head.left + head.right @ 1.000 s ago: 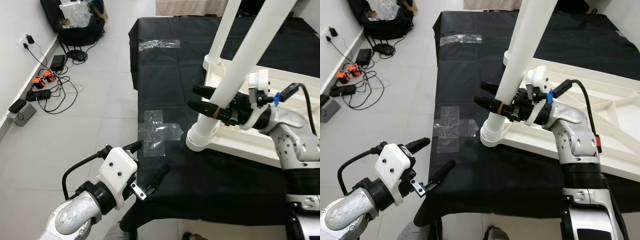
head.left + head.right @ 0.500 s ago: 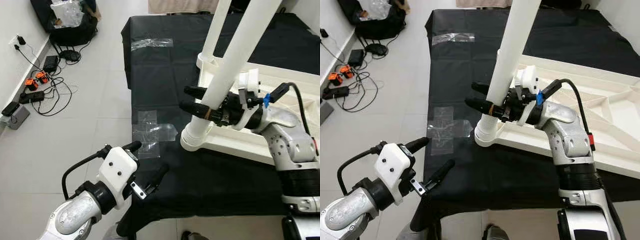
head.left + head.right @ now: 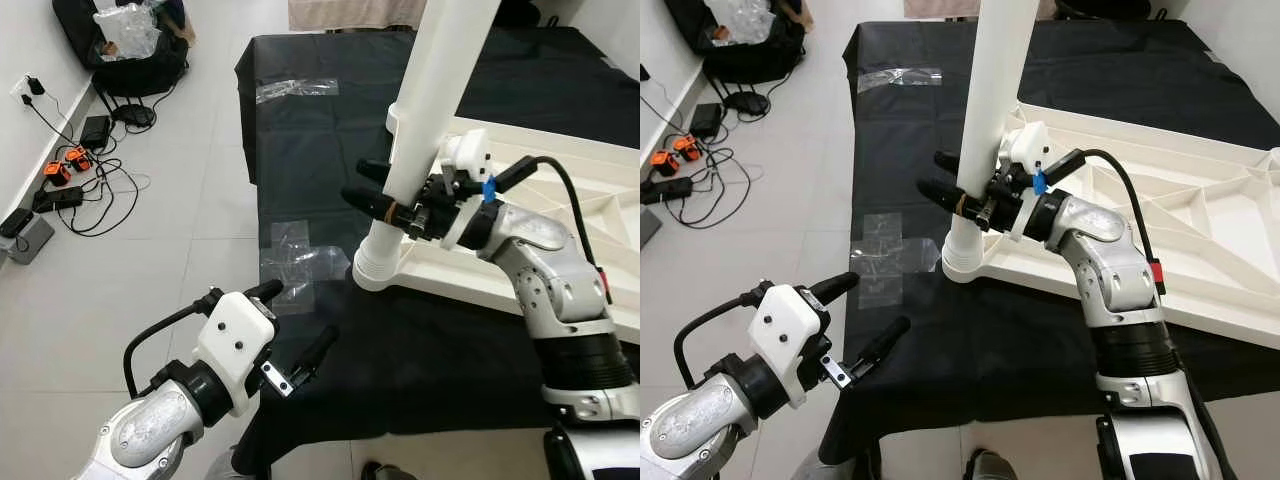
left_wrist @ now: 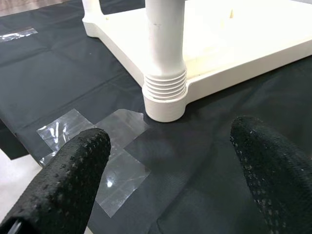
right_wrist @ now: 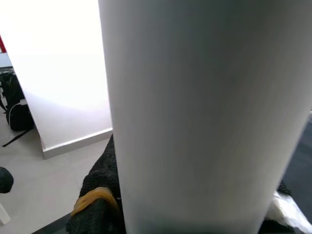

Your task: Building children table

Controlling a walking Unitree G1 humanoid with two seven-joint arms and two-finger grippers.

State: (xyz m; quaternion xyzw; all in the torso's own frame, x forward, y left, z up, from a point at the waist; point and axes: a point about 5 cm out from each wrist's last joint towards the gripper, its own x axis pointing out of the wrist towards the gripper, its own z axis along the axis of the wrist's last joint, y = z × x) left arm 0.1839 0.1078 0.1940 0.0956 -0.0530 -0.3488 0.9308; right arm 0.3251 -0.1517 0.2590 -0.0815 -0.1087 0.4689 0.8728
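Between right hand point(image 3: 385, 196) fingers: table leg point(image 3: 425, 110)

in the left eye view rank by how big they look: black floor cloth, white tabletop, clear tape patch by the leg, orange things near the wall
1. black floor cloth
2. white tabletop, partly cut off at the picture's edge
3. clear tape patch
4. orange things, farther from the camera, so they may look smaller than they are
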